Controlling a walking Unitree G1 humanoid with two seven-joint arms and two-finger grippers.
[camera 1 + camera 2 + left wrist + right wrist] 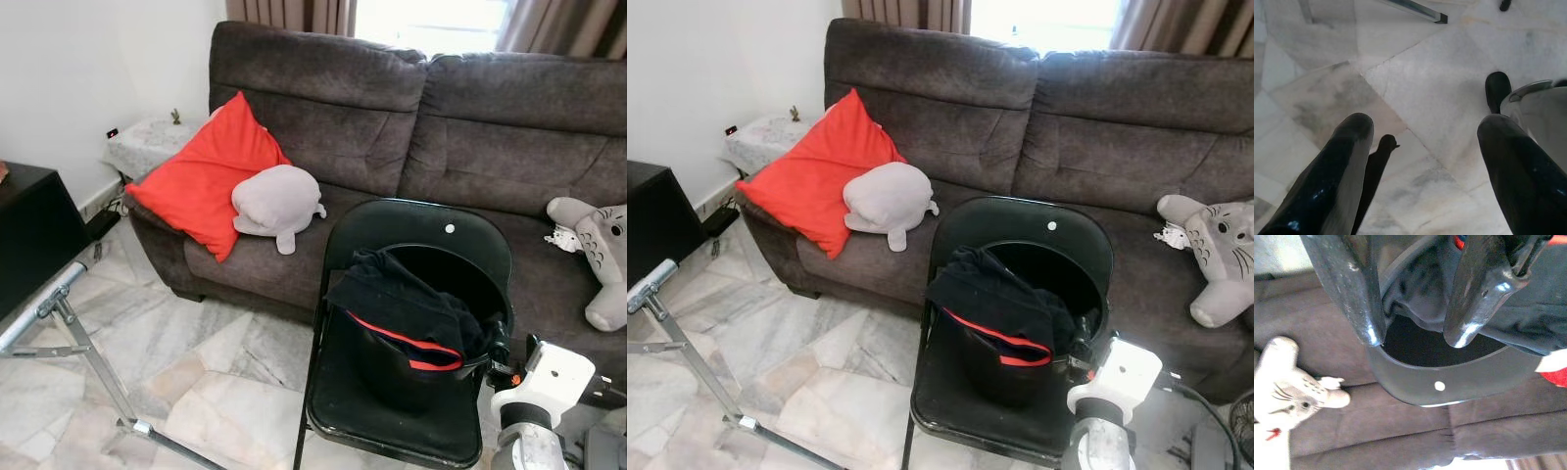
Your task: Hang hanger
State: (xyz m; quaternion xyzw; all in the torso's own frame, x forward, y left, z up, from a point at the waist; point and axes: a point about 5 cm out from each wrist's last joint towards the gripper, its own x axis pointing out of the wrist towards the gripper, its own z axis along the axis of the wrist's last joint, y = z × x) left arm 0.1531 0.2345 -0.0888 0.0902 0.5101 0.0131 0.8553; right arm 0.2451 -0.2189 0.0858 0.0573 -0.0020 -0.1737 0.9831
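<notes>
A brown sofa holds a red cushion, a grey plush seal and a grey plush toy above the marble floor.

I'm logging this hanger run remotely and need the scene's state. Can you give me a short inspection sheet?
Surface: marble tile floor.
Job's things: black garment with red trim heaped in black bucket on black folding chair; hanger not made out.
Clutter: red cushion, grey plush, second grey plush on brown sofa.
Grippers: right tool open at the garment; left tool open above floor.
Cables: one beside the chair.
Surroundings: metal rack frame.
</notes>
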